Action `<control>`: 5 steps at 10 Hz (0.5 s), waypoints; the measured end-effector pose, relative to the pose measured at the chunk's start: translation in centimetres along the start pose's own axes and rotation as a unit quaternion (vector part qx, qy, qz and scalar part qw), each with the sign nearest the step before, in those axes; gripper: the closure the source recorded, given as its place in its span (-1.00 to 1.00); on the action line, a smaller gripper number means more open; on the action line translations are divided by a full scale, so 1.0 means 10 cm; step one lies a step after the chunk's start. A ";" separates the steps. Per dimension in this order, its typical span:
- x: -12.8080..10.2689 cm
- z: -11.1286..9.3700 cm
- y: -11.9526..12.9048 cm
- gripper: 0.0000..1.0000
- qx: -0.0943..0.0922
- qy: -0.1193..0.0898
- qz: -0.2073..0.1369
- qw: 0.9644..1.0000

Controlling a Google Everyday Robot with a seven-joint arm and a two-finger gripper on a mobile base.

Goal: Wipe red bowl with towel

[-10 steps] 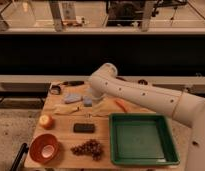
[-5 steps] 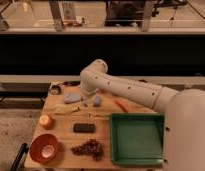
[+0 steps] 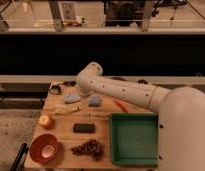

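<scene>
Gripper (image 3: pixel 80 93) hovers above the table near the towel (image 3: pixel 72 98) — its state, can't tell — red bowl (image 3: pixel 44 147) well apart, front-left.

the red bowl (image 3: pixel 43 147) sits at the wooden table's (image 3: pixel 62 134) front left corner, open from above. a round fruit (image 3: pixel 45 121) stands just behind it, grapes (image 3: pixel 88 148) to its right. the white arm (image 3: pixel 121 90) spans the back, its gripper (image 3: pixel 80 94) above the table near the towel (image 3: pixel 72 98). a green tray (image 3: pixel 133 137) fills the front right.
</scene>
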 end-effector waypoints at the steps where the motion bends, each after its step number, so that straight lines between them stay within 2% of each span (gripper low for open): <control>1: -0.03 0.03 -0.02 -0.60 0.007 0.006 0.008 1.000; 3: -0.04 0.14 -0.06 -0.60 0.008 0.005 0.018 1.000; 5: -0.09 0.28 -0.12 -0.60 0.002 -0.009 0.015 1.000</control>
